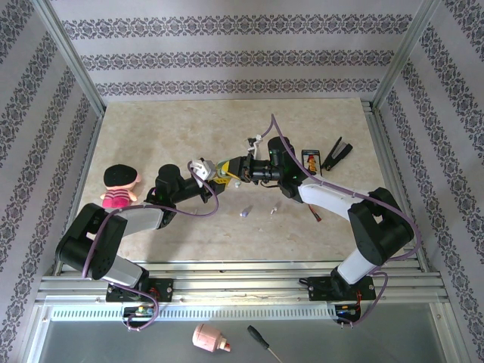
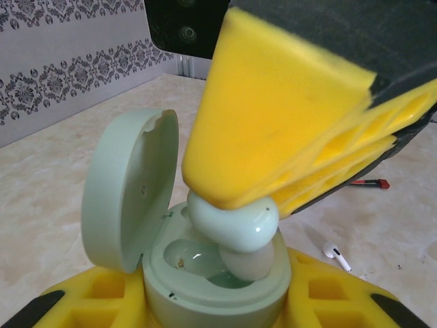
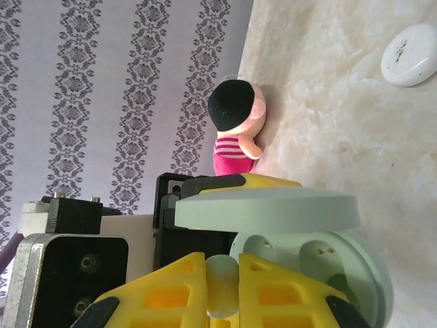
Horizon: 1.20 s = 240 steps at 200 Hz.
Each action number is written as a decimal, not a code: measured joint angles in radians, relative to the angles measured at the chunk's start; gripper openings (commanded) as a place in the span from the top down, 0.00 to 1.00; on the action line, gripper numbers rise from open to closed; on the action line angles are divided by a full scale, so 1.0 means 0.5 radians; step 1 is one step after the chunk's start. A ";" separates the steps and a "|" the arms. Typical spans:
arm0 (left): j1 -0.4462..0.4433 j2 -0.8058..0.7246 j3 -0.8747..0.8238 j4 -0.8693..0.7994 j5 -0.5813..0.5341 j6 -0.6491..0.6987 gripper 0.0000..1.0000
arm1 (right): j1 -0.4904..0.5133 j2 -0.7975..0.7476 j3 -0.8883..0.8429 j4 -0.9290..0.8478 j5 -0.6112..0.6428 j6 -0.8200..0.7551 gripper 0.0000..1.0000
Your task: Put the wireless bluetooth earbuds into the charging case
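Step in hand: seating the pale green earbud (image 2: 235, 222) in the charging case (image 2: 171, 287). The bud sits at the case mouth, its lower end dipping into one well and its rounded body above the rim; the second well beside it shows empty. It is judged not yet fully seated. Right gripper (image 3: 220, 270): jaws narrow, clamped on the bud from above the case, yellow pads (image 2: 273, 116) close over the rim. Left gripper (image 2: 212, 318): partly closed, one pad on either side of the case body, holding it with the lid (image 2: 130, 191) swung open and upright. To do this well, the arm should line the bud's lower end with the well before pressing and push straight down rather than at a slant. It should brace the case and let go only once the bud rests flush; an early release would likely let it tip out. The pads must not knock the lid. A white earbud (image 2: 336, 254) lies on the table beyond the case, well apart.
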<state>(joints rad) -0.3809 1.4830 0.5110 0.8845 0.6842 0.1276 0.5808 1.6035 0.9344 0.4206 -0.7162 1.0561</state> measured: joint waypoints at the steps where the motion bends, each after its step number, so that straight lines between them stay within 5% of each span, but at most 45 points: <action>1: 0.000 0.001 0.000 0.000 0.000 0.000 0.79 | 0.000 -0.001 0.000 0.000 0.002 -0.001 0.88; 167: -0.010 0.059 0.008 0.035 -0.010 -0.055 0.79 | 0.066 -0.034 0.100 -0.343 0.232 -0.363 0.73; 207: -0.012 0.059 0.032 0.039 -0.006 -0.056 0.79 | 0.066 -0.076 0.120 -0.427 0.272 -0.433 0.73; 240: -0.012 0.059 0.043 0.040 0.004 -0.062 0.79 | 0.066 -0.076 0.134 -0.438 0.272 -0.447 0.84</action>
<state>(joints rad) -0.3870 1.5124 0.5327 0.9043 0.6861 0.0967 0.6136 1.5658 1.0012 0.2016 -0.5804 0.8326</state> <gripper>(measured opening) 0.350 0.187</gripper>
